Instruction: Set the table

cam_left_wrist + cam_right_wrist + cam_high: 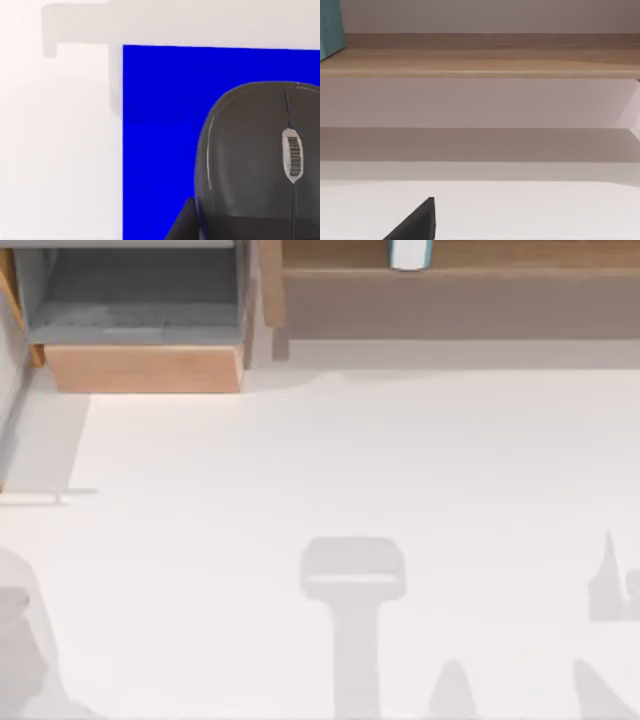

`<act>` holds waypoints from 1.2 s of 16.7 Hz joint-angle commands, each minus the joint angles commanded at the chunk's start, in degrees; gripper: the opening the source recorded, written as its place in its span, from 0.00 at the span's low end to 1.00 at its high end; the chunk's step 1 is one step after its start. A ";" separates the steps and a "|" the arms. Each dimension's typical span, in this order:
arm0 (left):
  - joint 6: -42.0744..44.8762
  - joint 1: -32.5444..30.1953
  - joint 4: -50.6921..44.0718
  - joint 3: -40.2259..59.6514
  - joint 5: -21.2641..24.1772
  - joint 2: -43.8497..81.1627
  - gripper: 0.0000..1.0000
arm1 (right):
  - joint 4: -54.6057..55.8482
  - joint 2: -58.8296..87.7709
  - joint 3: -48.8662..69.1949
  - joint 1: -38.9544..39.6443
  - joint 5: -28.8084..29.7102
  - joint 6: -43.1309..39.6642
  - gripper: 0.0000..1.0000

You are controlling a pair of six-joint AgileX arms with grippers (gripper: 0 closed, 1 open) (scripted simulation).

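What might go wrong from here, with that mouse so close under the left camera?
The dark grey computer mouse sits on a bright blue mat, very near the left wrist camera, so a hasty descent may knock it. The open light-wood drawer juts over the white table, where an arm may clip it.

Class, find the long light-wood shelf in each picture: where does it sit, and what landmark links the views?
Top view: the shelf runs along the far edge, right of the drawer.
Left wrist view: a mouse on a blue mat instead.
Right wrist view: the shelf crosses the whole picture.
Shared landmark: the white table.
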 joint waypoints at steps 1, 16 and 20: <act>0.00 0.00 -0.10 -0.59 -0.04 0.60 0.00 | 0.00 0.00 0.00 0.00 0.00 0.00 1.00; -0.01 0.01 -0.41 -1.97 -0.15 2.00 0.60 | 0.00 0.00 0.00 0.00 0.00 0.00 1.00; -0.01 0.01 -0.41 -1.97 -0.15 2.00 0.90 | 0.00 0.00 0.00 0.00 0.00 0.00 1.00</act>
